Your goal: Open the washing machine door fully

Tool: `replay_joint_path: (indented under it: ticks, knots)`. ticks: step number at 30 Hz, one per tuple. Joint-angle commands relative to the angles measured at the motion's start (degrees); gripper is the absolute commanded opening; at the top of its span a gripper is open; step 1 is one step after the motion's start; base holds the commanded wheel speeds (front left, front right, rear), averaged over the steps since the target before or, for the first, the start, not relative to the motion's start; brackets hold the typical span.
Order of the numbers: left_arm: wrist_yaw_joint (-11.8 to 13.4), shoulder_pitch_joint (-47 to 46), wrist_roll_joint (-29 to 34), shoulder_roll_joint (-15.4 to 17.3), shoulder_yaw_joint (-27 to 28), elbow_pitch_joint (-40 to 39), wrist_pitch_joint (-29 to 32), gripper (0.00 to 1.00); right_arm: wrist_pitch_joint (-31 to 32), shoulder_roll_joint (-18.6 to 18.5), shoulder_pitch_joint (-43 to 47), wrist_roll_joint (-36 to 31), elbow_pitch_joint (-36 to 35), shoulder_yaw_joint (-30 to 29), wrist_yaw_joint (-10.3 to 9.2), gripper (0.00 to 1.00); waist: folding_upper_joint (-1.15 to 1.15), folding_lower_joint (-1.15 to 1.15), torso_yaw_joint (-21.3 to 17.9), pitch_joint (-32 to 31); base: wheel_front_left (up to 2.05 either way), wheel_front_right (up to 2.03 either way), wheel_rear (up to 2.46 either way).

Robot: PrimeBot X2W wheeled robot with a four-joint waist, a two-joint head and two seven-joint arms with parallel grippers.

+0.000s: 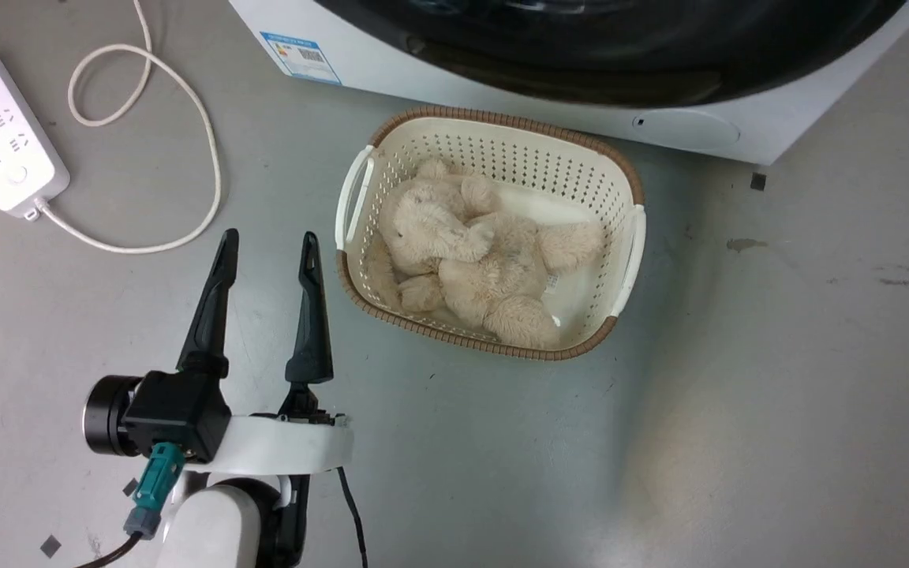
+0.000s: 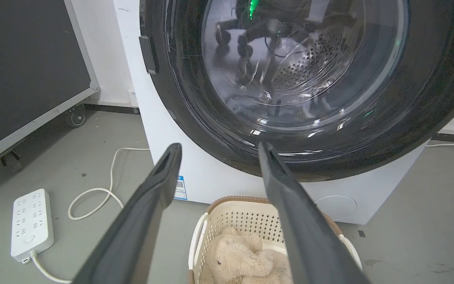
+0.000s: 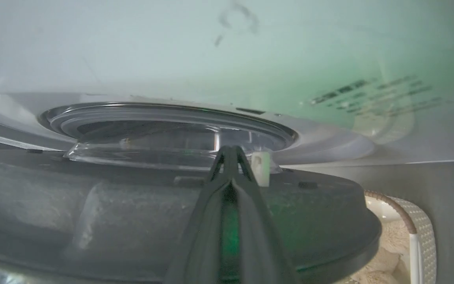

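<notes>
Glossy black, the washing machine door (image 2: 428, 98) stood ahead of the left gripper (image 2: 219, 146), its fingers spread wide, holding nothing. The right gripper (image 3: 231, 152), fingers pinched together, lay along the door's inner side.

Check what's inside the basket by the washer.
One cream plush toy lies curled in the basket, covering most of its bottom. Anything beneath the toy is hidden.

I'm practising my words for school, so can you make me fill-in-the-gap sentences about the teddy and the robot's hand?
1. The teddy bear lies inside the ___.
2. The left gripper has its two fingers ___.
3. The power strip on the floor is coloured ___.
4. The washing machine door has a glossy ___ rim.
Missing words: basket, open, white, black.
</notes>
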Motion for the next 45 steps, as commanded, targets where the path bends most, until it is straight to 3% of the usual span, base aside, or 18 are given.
replay_joint_path:
  ticks: [1,13,19,23,29,34,39,45]
  knots:
    - [0.3,-0.9,-0.4,0.0,-0.3,-0.2,-0.7,1.0,2.4,1.9,-0.5,1.6,0.9,-0.6,0.08,0.0,0.0,0.0,-0.1,-0.5,0.0,0.0,0.0]
    - [0.2,0.3,-0.8,0.0,-1.6,1.5,-2.2,1.0,18.0,6.0,12.8,7.3,-9.4,-3.6,0.08,0.0,0.0,0.0,0.5,-6.9,0.0,0.0,0.0]
    - [-0.1,2.2,-0.5,0.0,-1.8,2.6,-2.2,1.0,23.8,6.5,23.0,13.2,-15.7,0.4,0.08,0.0,0.0,0.0,0.5,-10.8,0.0,0.0,0.0]
    - [-0.4,2.9,-0.3,0.0,-1.7,3.0,-2.2,1.0,23.9,6.5,27.8,18.1,-17.5,5.6,0.08,0.0,0.0,0.0,0.5,-12.1,0.0,0.0,0.0]
    - [-0.8,4.8,-0.1,0.0,-1.5,3.6,-2.2,1.0,20.5,6.5,37.8,28.5,-22.1,19.2,0.08,0.0,0.0,0.0,0.8,-14.8,0.0,0.0,0.0]
    - [-1.4,6.0,1.3,0.0,-2.0,4.3,-2.2,1.0,17.8,6.5,42.9,33.5,-25.7,27.1,0.08,0.0,0.0,0.0,1.1,-15.8,0.0,0.0,0.0]
    - [-1.6,6.8,1.4,0.0,-2.1,4.5,-2.2,1.0,14.4,6.5,47.9,37.0,-30.5,35.2,0.08,0.0,0.0,0.0,1.5,-16.4,0.0,0.0,0.0]
    - [-2.7,7.5,2.8,0.0,-3.2,5.8,-2.2,1.0,10.4,6.5,51.0,38.8,-32.7,41.0,0.08,0.0,0.0,0.0,1.6,-16.6,0.0,0.0,0.0]
